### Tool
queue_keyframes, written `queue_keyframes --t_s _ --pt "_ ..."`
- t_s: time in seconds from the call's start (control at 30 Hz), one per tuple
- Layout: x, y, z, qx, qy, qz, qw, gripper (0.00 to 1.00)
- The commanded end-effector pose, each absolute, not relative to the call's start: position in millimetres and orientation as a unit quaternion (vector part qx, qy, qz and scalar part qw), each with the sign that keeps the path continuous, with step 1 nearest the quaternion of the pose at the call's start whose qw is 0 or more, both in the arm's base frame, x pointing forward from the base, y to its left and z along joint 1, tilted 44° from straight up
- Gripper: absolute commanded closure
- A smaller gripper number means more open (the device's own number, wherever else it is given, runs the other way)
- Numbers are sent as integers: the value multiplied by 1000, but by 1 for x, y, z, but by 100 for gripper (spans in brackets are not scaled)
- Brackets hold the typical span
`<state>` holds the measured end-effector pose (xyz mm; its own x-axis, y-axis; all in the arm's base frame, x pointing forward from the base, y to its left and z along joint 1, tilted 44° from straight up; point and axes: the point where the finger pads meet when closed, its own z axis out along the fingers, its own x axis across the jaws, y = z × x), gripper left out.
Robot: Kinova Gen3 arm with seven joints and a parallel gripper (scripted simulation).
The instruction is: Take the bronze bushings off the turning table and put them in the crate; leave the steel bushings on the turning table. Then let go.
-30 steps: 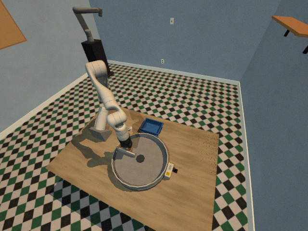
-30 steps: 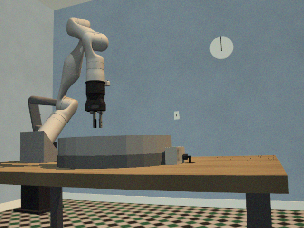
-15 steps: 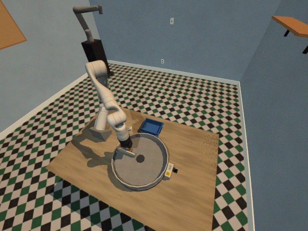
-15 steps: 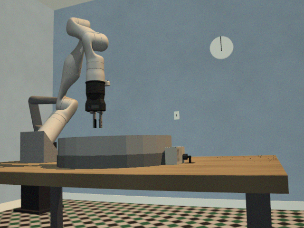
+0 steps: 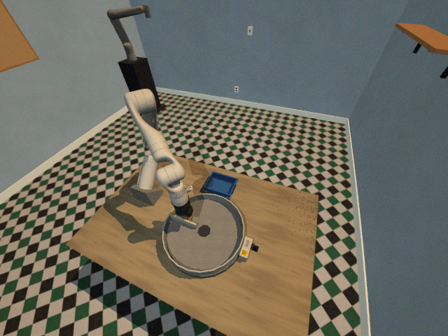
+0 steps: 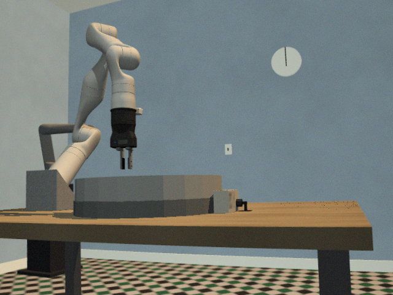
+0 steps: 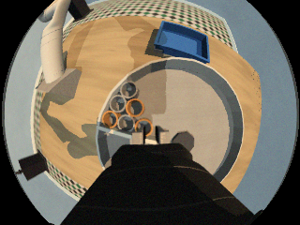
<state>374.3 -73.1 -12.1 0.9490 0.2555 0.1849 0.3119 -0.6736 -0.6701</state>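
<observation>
Wrist view first: the sorting looks to be at its start, with three bronze bushings (image 5: 187, 218) (image 7: 135, 99) and three steel bushings (image 7: 128, 82) clustered together on the turning table (image 5: 217, 249) (image 6: 133, 188) (image 7: 202, 94), near its rim and beside the pale bar (image 5: 183, 220) (image 7: 114, 132) that reaches inward. The blue crate (image 5: 218, 192) (image 7: 183, 52), standing just outside the ring, shows no bushing inside, so none of the bronze ones in sight has been delivered. The gripper (image 5: 183, 213) (image 6: 126, 168) (image 7: 150, 131) points down over the cluster's side of the turning table, its fingers partly open, with a clear gap between them and nothing held; in the exterior view the tips hang above the wall's top edge. Left to do, then, is every visible bronze piece: pick, carry, drop in the crate, and finish with the fingers free. The steel ones are already where they belong and only need leaving alone, though the mixed, close packing could make that fiddly. Whether more bushings hide behind the gripper, I cannot tell.
</observation>
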Motion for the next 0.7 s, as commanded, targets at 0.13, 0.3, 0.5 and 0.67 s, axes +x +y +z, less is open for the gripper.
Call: queue_keyframes --t_s 0.13,0.3,0.5,0.67 --pt "373 -71 -13 -913 -156 -36 375 55" --pt "373 -71 -13 -913 -156 -36 375 55" --pt "373 -60 -24 -913 -156 -36 375 55" --pt "373 -60 -24 -913 -156 -36 375 55"
